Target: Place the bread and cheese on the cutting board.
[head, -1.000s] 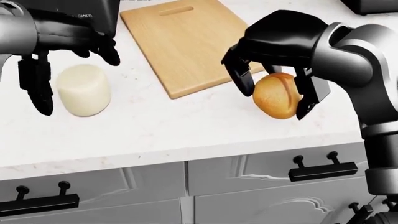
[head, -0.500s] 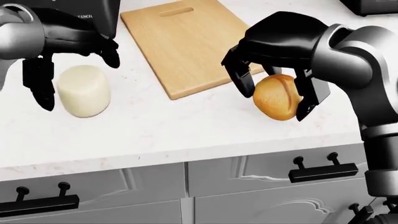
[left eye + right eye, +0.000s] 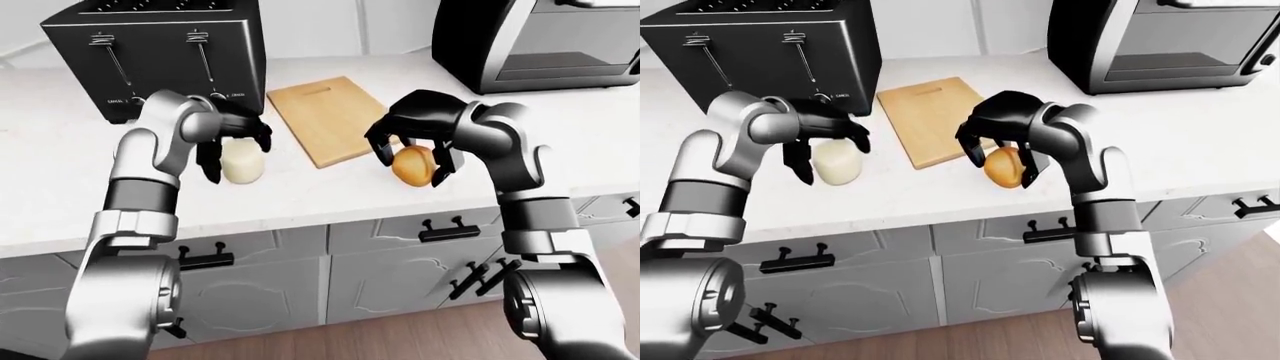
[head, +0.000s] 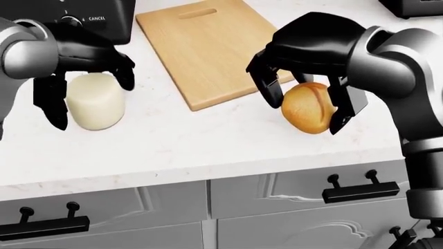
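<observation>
Below the toaster's point(image 4: 83, 13) "CANCEL" label, left hand point(image 4: 79, 78) straddles cheese point(image 4: 95, 101), right hand point(image 4: 305, 88) grasps bread point(image 4: 309, 108).

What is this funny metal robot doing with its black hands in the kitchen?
It is a pretend robot inside a computer game. All three pictures come from cameras on its head, looking down over its own arms. On the white counter lie a wooden cutting board, a pale block of cheese and a round bread roll. Its right hand closes round the bread. Its left hand reaches round the cheese, fingers open. A toaster stands behind.
</observation>
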`<state>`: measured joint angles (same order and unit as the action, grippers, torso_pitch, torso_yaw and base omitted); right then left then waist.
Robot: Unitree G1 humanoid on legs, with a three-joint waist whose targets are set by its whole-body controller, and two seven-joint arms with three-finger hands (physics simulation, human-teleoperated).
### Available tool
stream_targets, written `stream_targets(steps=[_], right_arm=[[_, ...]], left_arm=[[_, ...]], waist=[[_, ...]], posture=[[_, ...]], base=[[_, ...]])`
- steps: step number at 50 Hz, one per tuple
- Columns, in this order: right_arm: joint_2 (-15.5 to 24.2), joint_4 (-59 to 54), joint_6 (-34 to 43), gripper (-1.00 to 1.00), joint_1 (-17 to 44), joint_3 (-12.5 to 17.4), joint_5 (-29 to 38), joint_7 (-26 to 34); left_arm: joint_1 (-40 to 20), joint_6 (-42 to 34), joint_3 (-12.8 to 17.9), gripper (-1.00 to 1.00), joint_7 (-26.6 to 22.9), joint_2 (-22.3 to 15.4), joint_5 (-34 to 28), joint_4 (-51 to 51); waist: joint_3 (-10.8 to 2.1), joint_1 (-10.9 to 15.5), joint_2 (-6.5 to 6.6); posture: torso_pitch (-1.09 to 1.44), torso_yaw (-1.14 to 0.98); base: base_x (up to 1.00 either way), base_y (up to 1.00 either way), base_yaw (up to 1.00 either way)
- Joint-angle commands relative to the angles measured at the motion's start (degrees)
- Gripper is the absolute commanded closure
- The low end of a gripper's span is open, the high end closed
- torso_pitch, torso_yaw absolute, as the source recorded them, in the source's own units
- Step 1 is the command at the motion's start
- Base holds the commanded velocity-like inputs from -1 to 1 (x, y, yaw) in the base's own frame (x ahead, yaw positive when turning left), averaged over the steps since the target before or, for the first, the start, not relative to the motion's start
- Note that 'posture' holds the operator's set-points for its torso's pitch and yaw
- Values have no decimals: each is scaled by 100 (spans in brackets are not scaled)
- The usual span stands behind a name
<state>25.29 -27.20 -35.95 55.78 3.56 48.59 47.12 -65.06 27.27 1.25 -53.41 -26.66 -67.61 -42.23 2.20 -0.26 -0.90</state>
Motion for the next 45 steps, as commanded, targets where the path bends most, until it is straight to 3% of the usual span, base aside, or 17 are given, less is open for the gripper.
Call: stream_targets(steps=[1, 3, 5, 10, 12, 13, 24, 28, 34, 45], right_arm=[[72, 185, 13, 100, 223, 118, -103, -100], [71, 177, 12, 100, 224, 115, -104, -104], [65, 170, 13, 100, 217, 111, -98, -113], [50, 205, 21, 100, 176, 109, -96, -112], [39, 232, 33, 100, 155, 110, -102, -102], [39, 240, 38, 100, 155, 111, -106, -93], [40, 238, 53, 100, 160, 110, -110, -102], [24, 257, 72, 100, 150, 109, -120, -89], [51, 219, 61, 100, 168, 118, -111, -121], [111, 264, 75, 100, 78, 165, -163, -144]], left_arm=[[-230, -7, 75, -39, 165, -55, 25, 154], [-243, -4, 75, -33, 208, -47, 19, 114], [-319, -14, 73, 0, 334, -35, 3, 26], [-224, -129, 133, 5, 86, 17, 185, 243], [-202, -133, 111, 33, 139, 19, 182, 223], [-200, -130, 101, 37, 168, 19, 175, 200], [-78, -88, 77, 53, 376, 35, 135, 151], [-535, -248, 182, 100, 293, 12, 329, -31], [-1109, -593, 178, 100, 176, 48, 656, -231], [-2020, -799, -26, 100, 887, 289, 752, -1239]], waist=[[-190, -1, 6], [-193, -2, 7], [-195, -4, 6], [-194, -4, 5], [-195, -3, 7], [-197, -2, 6], [-214, -6, 15], [-217, -4, 9], [-178, -3, -18], [-147, 4, -42]], posture=[[0, 0], [0, 0], [0, 0], [0, 0], [0, 0], [0, 0], [0, 0], [0, 0], [0, 0], [0, 0]], base=[[0, 0, 0], [0, 0, 0], [0, 0, 0], [0, 0, 0], [0, 0, 0], [0, 0, 0], [0, 0, 0], [0, 0, 0], [0, 0, 0], [0, 0, 0]])
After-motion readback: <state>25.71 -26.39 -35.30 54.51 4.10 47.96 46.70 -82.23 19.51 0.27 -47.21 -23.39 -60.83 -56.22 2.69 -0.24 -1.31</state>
